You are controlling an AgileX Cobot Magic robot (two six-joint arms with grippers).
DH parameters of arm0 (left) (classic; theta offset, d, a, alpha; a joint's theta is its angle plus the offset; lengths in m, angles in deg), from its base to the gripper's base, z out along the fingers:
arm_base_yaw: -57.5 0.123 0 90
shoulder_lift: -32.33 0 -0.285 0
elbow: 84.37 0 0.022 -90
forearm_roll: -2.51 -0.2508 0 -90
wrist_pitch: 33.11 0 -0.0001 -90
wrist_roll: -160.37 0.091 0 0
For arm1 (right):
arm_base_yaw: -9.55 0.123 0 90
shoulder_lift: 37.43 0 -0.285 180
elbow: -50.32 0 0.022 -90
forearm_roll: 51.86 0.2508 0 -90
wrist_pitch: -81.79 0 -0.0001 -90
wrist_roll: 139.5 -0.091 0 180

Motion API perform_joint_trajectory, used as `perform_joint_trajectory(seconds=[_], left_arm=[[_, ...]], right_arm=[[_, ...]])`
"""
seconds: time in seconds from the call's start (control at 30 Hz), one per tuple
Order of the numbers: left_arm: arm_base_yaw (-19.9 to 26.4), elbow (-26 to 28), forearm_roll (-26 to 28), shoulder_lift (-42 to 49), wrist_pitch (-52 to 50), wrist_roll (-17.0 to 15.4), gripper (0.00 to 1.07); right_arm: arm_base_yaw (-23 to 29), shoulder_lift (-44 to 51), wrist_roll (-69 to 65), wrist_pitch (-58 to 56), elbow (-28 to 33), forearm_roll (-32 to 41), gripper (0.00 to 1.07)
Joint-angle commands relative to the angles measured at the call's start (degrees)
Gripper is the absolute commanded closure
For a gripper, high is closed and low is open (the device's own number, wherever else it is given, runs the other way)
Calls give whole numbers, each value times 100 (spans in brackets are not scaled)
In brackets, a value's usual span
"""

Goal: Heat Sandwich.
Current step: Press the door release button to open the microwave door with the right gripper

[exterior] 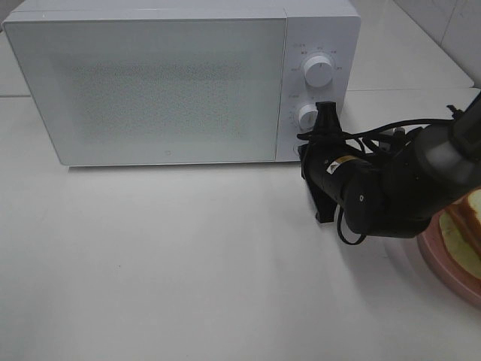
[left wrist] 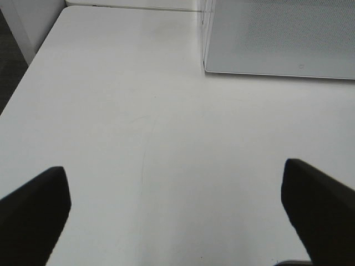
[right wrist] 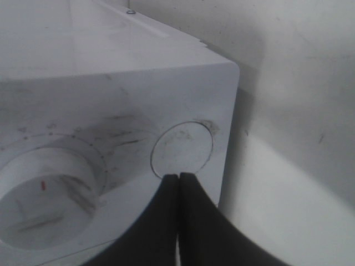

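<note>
The sandwich [exterior: 471, 216], white bread with tan crust, lies on a round pink plate [exterior: 442, 259] at the table's right edge, partly hidden by my right arm [exterior: 368, 192]. The white microwave [exterior: 165, 83] stands at the back with its door closed. In the right wrist view my right gripper [right wrist: 178, 176] is shut, holding nothing, and its tips touch the lower rim of the round button [right wrist: 183, 147] at the bottom corner of the control panel. My left gripper [left wrist: 173, 169] hangs wide open over bare white table, and does not show in the exterior view.
Two white knobs sit on the microwave's panel, the upper one [exterior: 319, 73] and the lower one [exterior: 308, 116], which the right wrist view shows beside the button [right wrist: 47, 199]. The microwave's lower door corner [left wrist: 277, 39] lies ahead of my left gripper. The table's left edge [left wrist: 22, 77] drops off.
</note>
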Motion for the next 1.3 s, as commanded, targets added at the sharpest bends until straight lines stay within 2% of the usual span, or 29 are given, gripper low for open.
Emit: perform_joint_trajectory(seconds=[0.03,0.43,0.77,1.07,1.3], left_arm=[[11,-11,0,34,-46,-23,9],[11,-11,0,40,-46,-23,9],[11,-11,0,40,-46,-23,9],[11,-11,0,40,-46,-23,9],[11,-11,0,40,-46,-23,9]], right_arm=[[-63,-138,-11,-138,-206,-34,107],[-292,-309,189,-132,-493,-34,107],[-292,-401,178,-69,-739,-80,107],[-292,-401,178,917,-922,-46,107],[-390,-401,183,1083,-1209,-34,107]])
